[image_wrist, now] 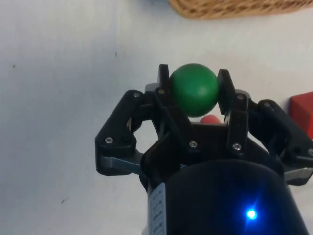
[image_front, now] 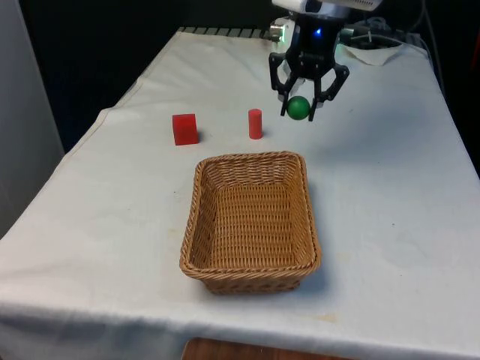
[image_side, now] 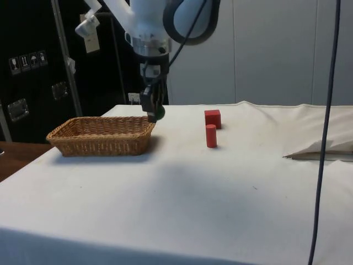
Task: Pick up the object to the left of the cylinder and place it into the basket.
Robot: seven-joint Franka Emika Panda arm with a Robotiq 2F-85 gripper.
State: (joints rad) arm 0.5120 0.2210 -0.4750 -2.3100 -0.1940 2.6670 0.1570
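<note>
White cloth covers the table (image_front: 390, 225) we work on, and on it the largest thing is the wicker basket (image_front: 201, 225), which sits nearest the front camera with nothing inside it that we can see. Above the cloth beyond the basket's far corner, toward the front view's right, we have the gripper (image_front: 306, 103), its two fingers closed on a green ball (image_front: 298, 107). The wrist view confirms this: the ball (image_wrist: 194, 89) sits pinched between the fingertips (image_wrist: 164, 81), clear of the cloth.

Smaller again are the red cube (image_front: 184, 128) and the red cylinder (image_front: 255, 124), both standing on the cloth behind the basket, well apart from each other. From the front view the cube lies left of the cylinder and the ball right of it; from the robot's side that reverses, so we judge the ball to be the object meant.

By our reading, the pick is done. What remains is the carry over the basket's rim and the release into it.
</note>
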